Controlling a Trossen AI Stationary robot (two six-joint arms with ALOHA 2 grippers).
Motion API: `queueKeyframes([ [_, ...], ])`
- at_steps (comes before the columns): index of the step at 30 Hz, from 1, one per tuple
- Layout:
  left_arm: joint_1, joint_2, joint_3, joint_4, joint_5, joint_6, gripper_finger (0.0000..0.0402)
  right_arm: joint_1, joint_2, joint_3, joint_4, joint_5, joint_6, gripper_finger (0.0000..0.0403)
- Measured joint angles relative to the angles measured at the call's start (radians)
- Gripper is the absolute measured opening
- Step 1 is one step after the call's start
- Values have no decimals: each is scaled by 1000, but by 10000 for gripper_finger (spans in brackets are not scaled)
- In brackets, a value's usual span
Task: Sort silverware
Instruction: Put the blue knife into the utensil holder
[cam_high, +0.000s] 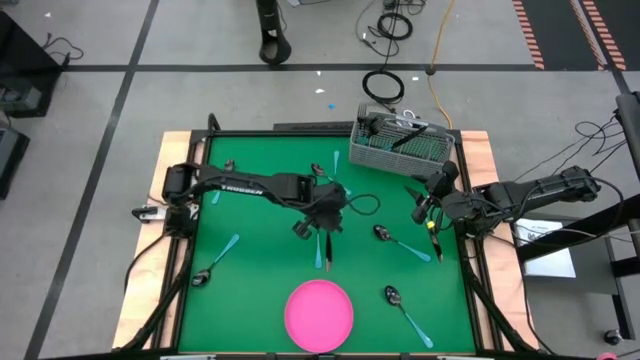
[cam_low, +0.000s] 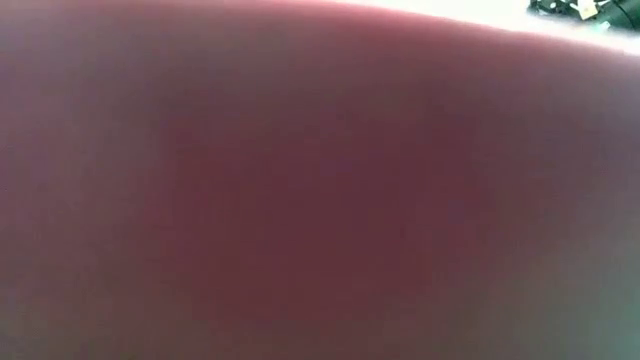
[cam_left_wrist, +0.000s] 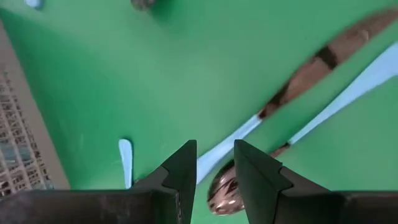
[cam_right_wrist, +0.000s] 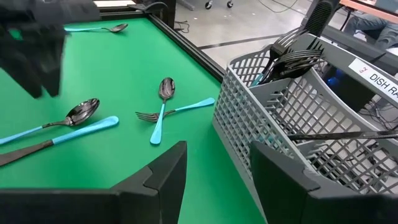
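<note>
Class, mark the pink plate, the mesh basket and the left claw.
Plate (cam_high: 320, 315): high view, bare centre.
Basket (cam_high: 375, 156): high view, near mesh wall.
Left claw (cam_left_wrist: 214, 165): left wrist view, gap between fingertips.

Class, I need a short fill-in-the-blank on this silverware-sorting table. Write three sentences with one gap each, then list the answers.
1. The round plate at the near edge of the mat is coloured ____.
2. The forks already sorted stand inside the grey ____.
3. The left gripper hangs over a dark ____ with its fingers apart; the right gripper waits beside the basket.

Answers: pink; basket; spoon
</note>
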Motion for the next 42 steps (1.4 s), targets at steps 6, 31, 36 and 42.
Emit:
queueKeyframes([
  [6, -5, 74, 0, 5, -5, 141, 109, 0, 0, 0, 2, -19, 4, 164],
  [31, -14, 118, 6, 63, 6, 322, 109, 0, 2, -1, 23, -22, -5, 164],
  [36, -13, 118, 6, 39, 5, 323, 109, 0, 2, -1, 28, -22, -4, 164],
  [42, -13, 118, 6, 33, 29, 323, 109, 0, 2, -1, 49, -22, -4, 164],
])
